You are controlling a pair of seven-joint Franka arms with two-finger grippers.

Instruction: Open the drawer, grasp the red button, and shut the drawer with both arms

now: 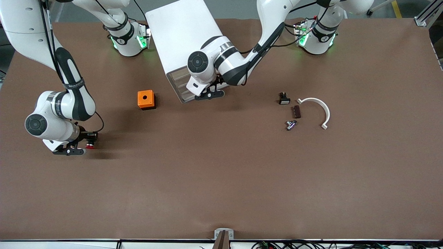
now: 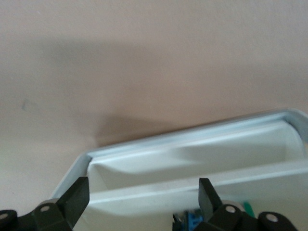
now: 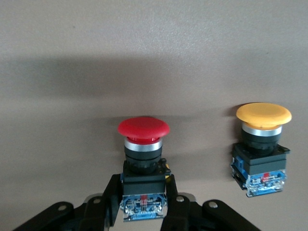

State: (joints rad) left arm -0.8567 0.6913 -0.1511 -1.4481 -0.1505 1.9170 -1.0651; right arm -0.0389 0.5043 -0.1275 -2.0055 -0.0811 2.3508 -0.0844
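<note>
Two arms are at work, and the drawer (image 1: 183, 88) is what the next move hangs on. The left gripper (image 1: 208, 94) hangs with its black fingers (image 2: 77, 197) spread wide and empty, right at the drawer's open front edge, so the left arm, reaching in from its base, is plainly the nearer one for pushing it shut. The drawer sticks out of the white cabinet (image 1: 180, 34) toward the front camera, its long axis running along that same line; in the left wrist view it is a pale, smooth plastic tray with a rounded rim and a low divider. I think it is only partly out, though the arm hides much of it.

The button (image 3: 143, 159) is clamped in the right gripper (image 1: 74, 147), fingers closed on its black blocky body, the glossy red domed cap pointing away from the wrist. It sits low over the brown table (image 1: 221, 180) at the right arm's end. Beside it stands a yellow-capped button (image 3: 262, 147). An orange box (image 1: 146, 99) with a hole rests between that gripper and the drawer.
</note>
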